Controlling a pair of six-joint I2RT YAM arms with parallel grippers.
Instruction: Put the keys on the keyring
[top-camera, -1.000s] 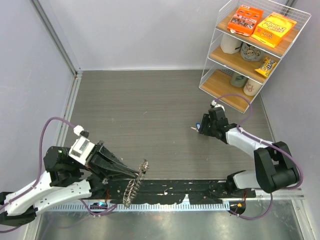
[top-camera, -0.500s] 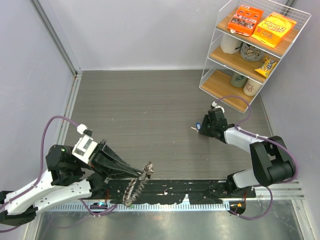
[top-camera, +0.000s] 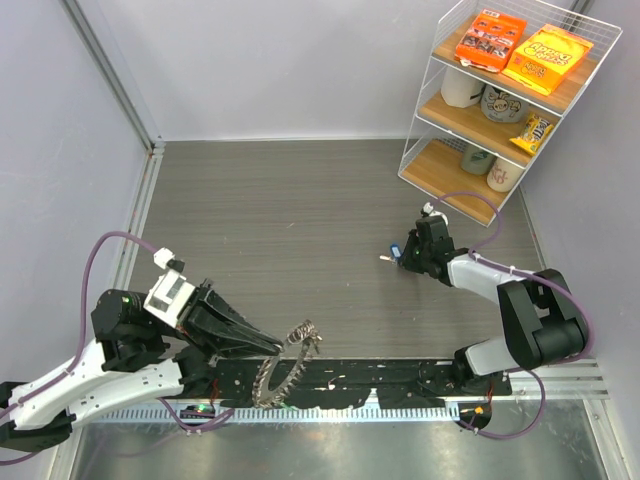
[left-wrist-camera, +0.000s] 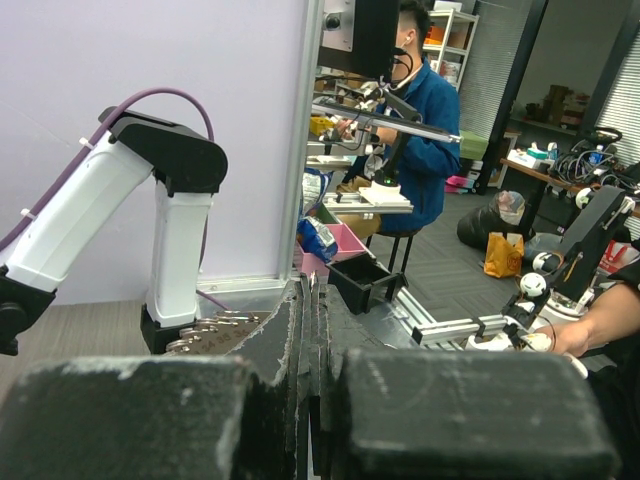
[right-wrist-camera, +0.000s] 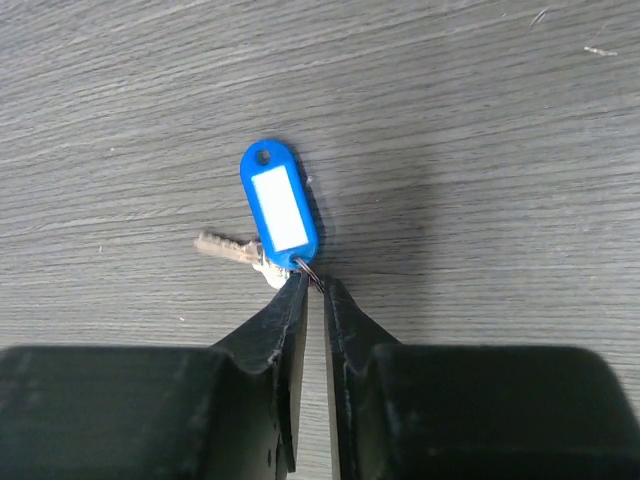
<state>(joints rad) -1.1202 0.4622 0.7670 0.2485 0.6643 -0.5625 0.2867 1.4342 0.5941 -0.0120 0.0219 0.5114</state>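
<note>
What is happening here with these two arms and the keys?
The left gripper is shut on the keyring, which is full of small silvery keys, and holds it near the front edge of the table. The right gripper is down at a single key with a blue tag, lying on the table. Its jaws stand almost together at the small ring joining tag and key; whether it grips already is not clear. This key is not yet on the keyring.

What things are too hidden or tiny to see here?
Left wrist view: the keyring is mostly hidden behind the left gripper.
Right wrist view: the right gripper covers where it meets the blue tag, so its grip is unclear.
Top view: the ring joining tag and key is too small.
</note>
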